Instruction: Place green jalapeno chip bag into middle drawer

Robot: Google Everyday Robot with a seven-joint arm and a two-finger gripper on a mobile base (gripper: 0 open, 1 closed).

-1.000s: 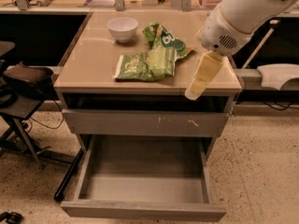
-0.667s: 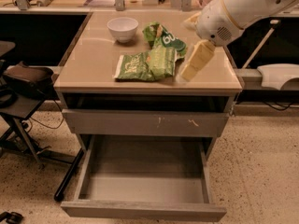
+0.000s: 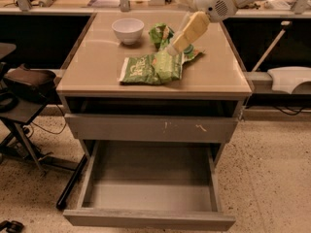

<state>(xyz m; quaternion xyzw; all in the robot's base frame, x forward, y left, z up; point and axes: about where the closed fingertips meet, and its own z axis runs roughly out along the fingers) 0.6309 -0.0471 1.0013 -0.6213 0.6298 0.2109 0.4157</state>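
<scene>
The green jalapeno chip bag (image 3: 151, 69) lies flat on the tabletop (image 3: 95, 69), a little above the centre of the frame. It is a rectangular bag of wrinkled, shiny green foil with small white letters. Its long axis runs nearly left to right across the frame, and the left end sits slightly lower than the right end. The tabletop is a smooth beige board with a soft shine. The tool (image 3: 175, 47) is pale yellow and has a long, blocky shape. It comes down at a slant from the white rounded arm (image 3: 218, 1) in the upper right of the frame, and its tip is at the upper right corner of the bag. I cannot tell whether the tool is wide or narrow, and I cannot tell whether it touches the foil. There are two green bags: a second green bag (image 3: 162, 33), more crumpled, lies just behind the first one. There is one bowl (image 3: 128, 29), white, round and glossy, at the upper left of the tabletop. Under the tabletop is one grey drawer front (image 3: 121, 128) with pale scratch marks, which is closed. Below it is the middle drawer (image 3: 146, 219), pulled out toward the bottom of the frame, made of matte grey wood with a plain front board and a deep tray. The floor (image 3: 272, 178) is speckled.
</scene>
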